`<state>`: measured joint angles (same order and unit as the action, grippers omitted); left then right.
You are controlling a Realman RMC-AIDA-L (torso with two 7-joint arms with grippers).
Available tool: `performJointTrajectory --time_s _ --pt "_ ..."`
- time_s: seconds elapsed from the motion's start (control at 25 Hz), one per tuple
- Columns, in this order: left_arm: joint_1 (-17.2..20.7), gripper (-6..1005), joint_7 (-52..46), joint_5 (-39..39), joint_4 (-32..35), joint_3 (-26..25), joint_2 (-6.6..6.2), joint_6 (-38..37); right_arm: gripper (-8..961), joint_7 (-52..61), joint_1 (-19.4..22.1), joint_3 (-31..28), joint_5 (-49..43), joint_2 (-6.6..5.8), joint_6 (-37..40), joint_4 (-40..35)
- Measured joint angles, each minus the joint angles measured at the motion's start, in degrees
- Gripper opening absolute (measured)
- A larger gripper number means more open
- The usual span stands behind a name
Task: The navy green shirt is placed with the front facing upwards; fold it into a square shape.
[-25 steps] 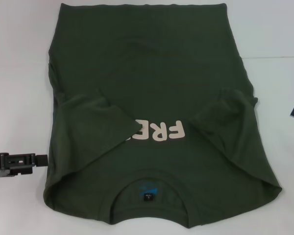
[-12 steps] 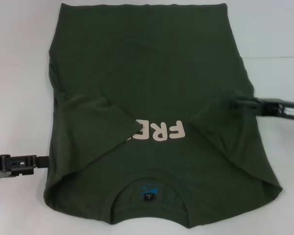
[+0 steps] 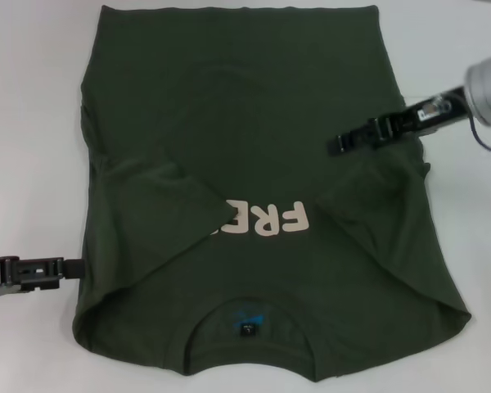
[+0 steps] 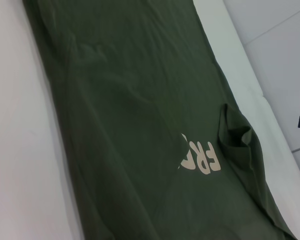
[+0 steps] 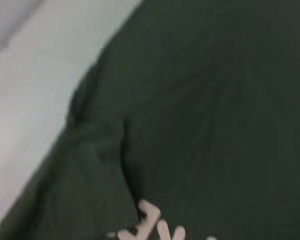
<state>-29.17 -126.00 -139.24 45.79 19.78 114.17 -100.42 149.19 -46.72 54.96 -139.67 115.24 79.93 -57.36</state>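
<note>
The navy green shirt (image 3: 254, 106) lies flat on the white table (image 3: 33, 123), front up, collar (image 3: 250, 315) nearest me. Both sleeves are folded inward: one (image 3: 159, 192) covers part of the cream "FREE!" lettering (image 3: 266, 219), the other (image 3: 385, 188) lies beside it. My right gripper (image 3: 340, 144) hovers over the shirt just beyond the right sleeve, holding no cloth. My left gripper (image 3: 72, 267) is low at the shirt's left edge, near the shoulder. The shirt also shows in the left wrist view (image 4: 140, 100) and the right wrist view (image 5: 215, 100).
The table is white, with a seam line (image 3: 462, 97) at the right. The shirt's hem reaches the far edge of the view.
My right gripper came in from the right, reached the folded right sleeve, then moved up and farther over the shirt. My left gripper edged slightly toward the shirt's side.
</note>
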Motion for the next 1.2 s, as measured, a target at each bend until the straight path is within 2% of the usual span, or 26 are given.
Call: performJointTrajectory --time_s 0.12,0.16,0.2,0.32,0.4,0.64,0.88,1.2 --pt "-0.01 832 0.08 0.06 0.00 0.00 0.00 -0.23 914 4.95 -3.56 1.01 -7.02 0.43 3.67 -1.72" --pt "-0.01 832 0.24 0.10 0.00 -0.01 0.01 -0.27 914 6.70 -6.01 1.25 -12.72 1.17 5.29 -1.62" --pt "-0.01 833 0.24 0.10 0.00 -0.01 0.01 -0.27 914 6.70 -6.01 1.25 -12.72 1.17 5.29 -1.62" --pt "0.00 832 0.58 0.11 0.00 0.00 0.07 -0.32 914 7.51 -8.06 2.10 -19.11 2.86 5.76 -1.22" --pt "0.06 831 0.67 0.12 0.00 0.00 0.08 -0.34 915 7.55 -8.53 3.27 -20.14 3.41 5.46 -0.65" --pt "0.37 832 0.83 0.12 -0.01 0.00 0.19 -0.35 915 7.63 -9.33 5.86 -21.19 4.08 1.06 5.33" --pt "0.50 831 1.42 0.11 -0.32 0.00 0.26 -0.38 893 6.96 -8.84 6.96 -21.03 4.27 -4.55 10.15" --pt "0.30 833 2.05 0.12 -1.05 0.00 0.26 -0.28 859 6.35 -9.23 9.33 -20.90 4.83 -7.88 12.43"
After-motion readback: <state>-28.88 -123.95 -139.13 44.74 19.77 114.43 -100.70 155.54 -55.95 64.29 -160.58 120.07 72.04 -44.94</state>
